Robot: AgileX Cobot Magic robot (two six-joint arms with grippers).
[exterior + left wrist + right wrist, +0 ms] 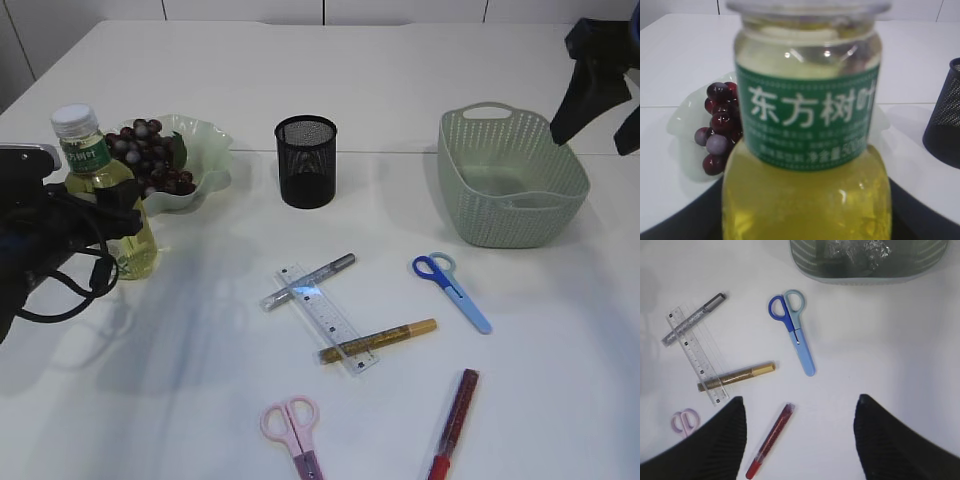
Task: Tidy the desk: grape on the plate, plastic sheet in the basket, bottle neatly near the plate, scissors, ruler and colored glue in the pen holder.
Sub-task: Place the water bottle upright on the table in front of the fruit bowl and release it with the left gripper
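My left gripper [108, 215] is shut on the bottle [98, 185] of yellow drink with a green label [807, 120]; the bottle stands upright beside the plate [208, 140]. Dark grapes [150, 160] lie on that plate. The black mesh pen holder [306, 160] stands mid-table. In front of it lie a clear ruler [328, 318], silver [308, 282], gold [378, 341] and red [455, 423] glue pens, blue scissors [452, 290] and pink scissors [295, 430]. The plastic sheet [855, 250] is inside the green basket [510, 180]. My right gripper [800, 410] hangs open, high above the table.
The silver pen and the gold pen both lie across the ruler. The red pen [771, 440] is below my right gripper, nearer its left finger. The basket stands at the back right, and the table's front edge is out of view.
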